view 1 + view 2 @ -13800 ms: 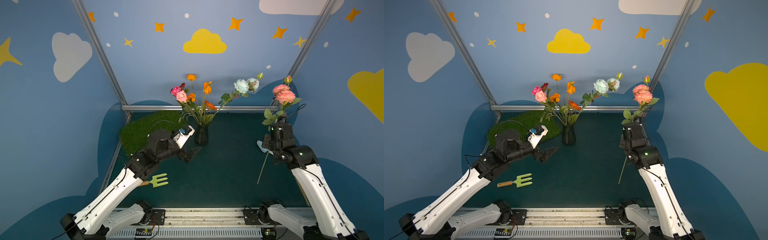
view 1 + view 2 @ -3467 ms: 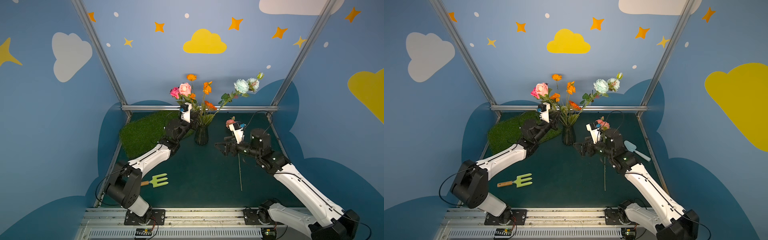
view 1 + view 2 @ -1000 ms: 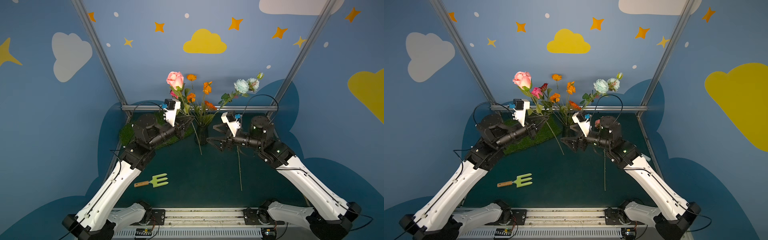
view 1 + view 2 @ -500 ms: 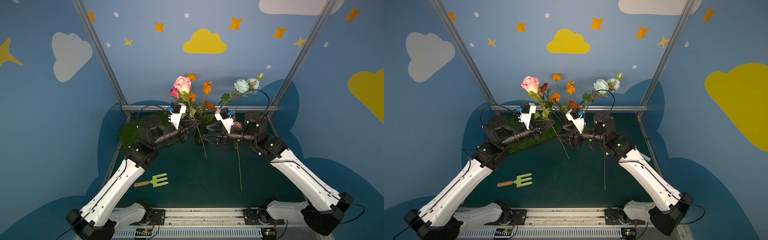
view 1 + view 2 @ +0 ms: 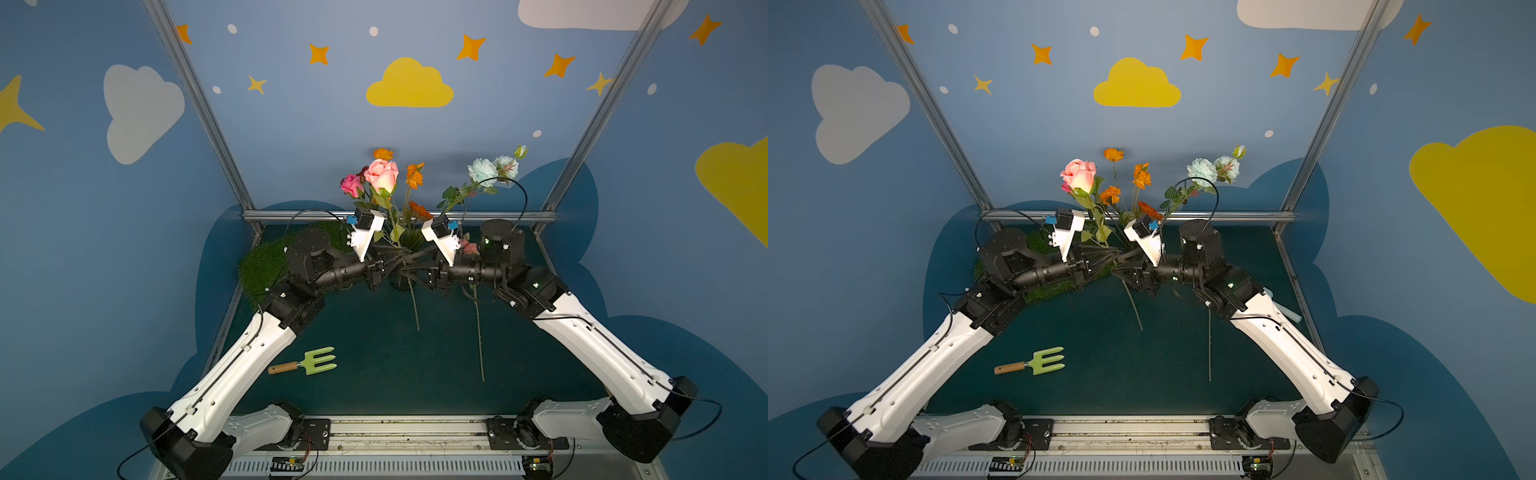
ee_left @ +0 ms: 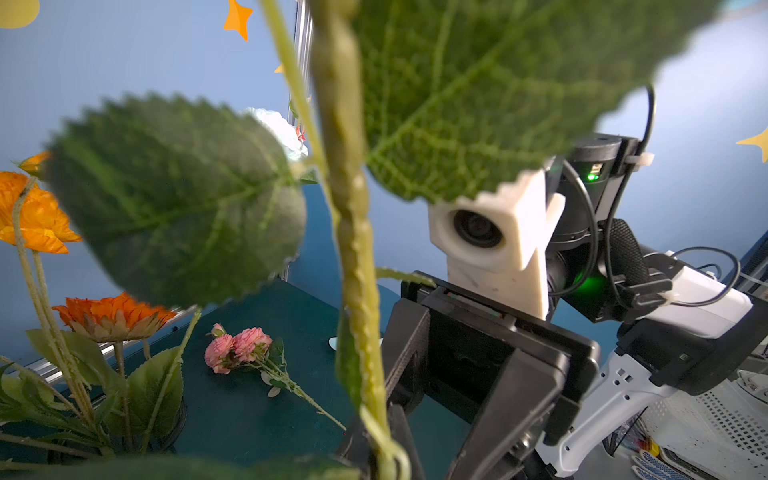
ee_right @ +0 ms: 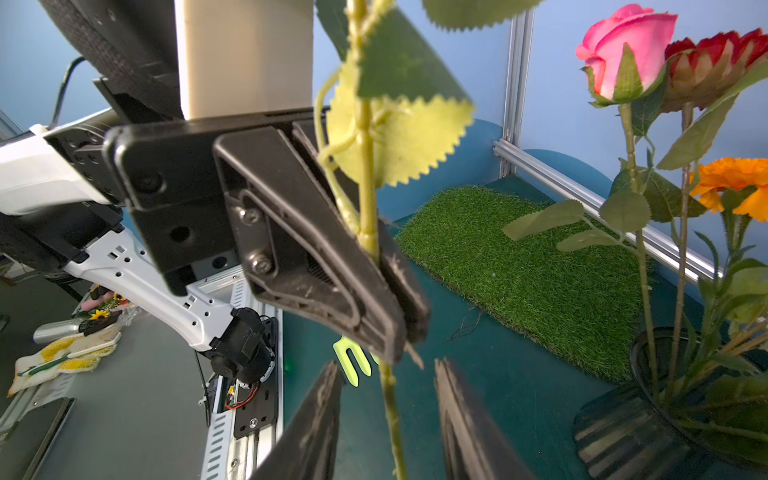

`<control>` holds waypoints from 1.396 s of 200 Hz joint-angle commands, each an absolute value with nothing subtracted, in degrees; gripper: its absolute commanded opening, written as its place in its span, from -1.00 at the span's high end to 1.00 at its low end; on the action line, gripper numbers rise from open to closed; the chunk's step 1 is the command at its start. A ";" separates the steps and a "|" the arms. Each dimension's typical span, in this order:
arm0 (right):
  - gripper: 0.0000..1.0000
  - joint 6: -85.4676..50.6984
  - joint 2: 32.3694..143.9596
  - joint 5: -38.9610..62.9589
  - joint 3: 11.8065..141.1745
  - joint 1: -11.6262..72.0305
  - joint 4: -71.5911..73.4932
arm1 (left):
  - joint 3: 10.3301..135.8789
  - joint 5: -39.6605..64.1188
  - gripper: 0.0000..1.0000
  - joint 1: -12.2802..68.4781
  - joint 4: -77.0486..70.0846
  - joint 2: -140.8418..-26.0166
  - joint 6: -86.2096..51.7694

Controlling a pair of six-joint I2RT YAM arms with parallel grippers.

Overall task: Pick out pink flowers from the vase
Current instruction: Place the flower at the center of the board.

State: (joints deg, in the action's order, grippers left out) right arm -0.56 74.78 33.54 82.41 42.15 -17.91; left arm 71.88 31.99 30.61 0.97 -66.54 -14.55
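A: Between the two end effectors, what hangs there?

B: The light pink rose [image 5: 381, 176]. The left end effector [image 7: 374, 291] is pressed together on its green stem, just under a pair of serrated leaves, and the stem tail runs down past it, clear of the vase [image 7: 648, 419]. The right end effector [image 7: 386, 419] sits directly below, its fingers [image 7: 316, 432] spread either side of the stem and not touching it, as far as the right wrist view shows.

A: How will that rose handle?

B: My guess is light and top-heavy: a thin, ridged plastic stem that flexes, with a cloth bloom high above the grip. It looks likely to swing or pivot in a pinch at one point.

A: Where should the right side take it?

B: On bare stem just beneath the left end effector, below the leaves. Leaves caught between the pads would probably slip, and the tail farther down bends more.

A: And the other pink flowers?

B: The magenta rose [image 7: 623, 54] stands in the vase beyond the left end effector, beside the red spiky flower [image 7: 715, 66] and the orange flowers [image 7: 735, 183]. The peach-pink cluster [image 6: 237, 347] lies flat on the tabletop [image 5: 374, 374], past the held stem as the left wrist view has it.
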 commanded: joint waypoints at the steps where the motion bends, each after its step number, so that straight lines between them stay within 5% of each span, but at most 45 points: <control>1: 0.27 -0.14 75.25 32.63 84.00 42.61 -18.55 | 73.56 33.05 0.96 30.76 0.95 -66.52 -13.55; 59: 0.46 -0.26 75.14 33.22 84.27 42.73 -18.32 | 73.21 33.31 0.96 30.76 0.53 -66.63 -13.80; 104: 1.00 0.20 75.23 33.20 84.96 42.89 -19.60 | 73.22 33.40 0.96 30.94 0.26 -66.93 -13.87; 142: 1.00 0.42 74.88 32.72 84.25 43.23 -19.39 | 73.13 32.85 0.85 30.98 0.13 -67.06 -13.60; 157: 1.00 0.56 74.66 31.94 84.00 43.23 -19.32 | 72.84 32.61 0.60 30.94 0.02 -66.87 -13.19; 176: 1.00 0.94 74.43 30.34 83.94 43.17 -20.15 | 71.75 31.43 -0.01 30.94 -0.98 -66.11 -12.70; 207: 1.00 1.41 73.61 27.36 83.63 43.23 -20.97 | 71.52 30.00 -0.52 30.95 1.06 -65.19 -10.35; 246: 1.00 1.23 72.44 22.04 83.61 43.07 -21.70 | 70.74 28.20 -0.94 30.94 4.57 -63.00 -7.25; 279: 1.00 0.77 70.64 18.80 84.07 42.91 -23.03 | 66.25 27.29 -0.99 30.94 3.27 -59.11 -7.21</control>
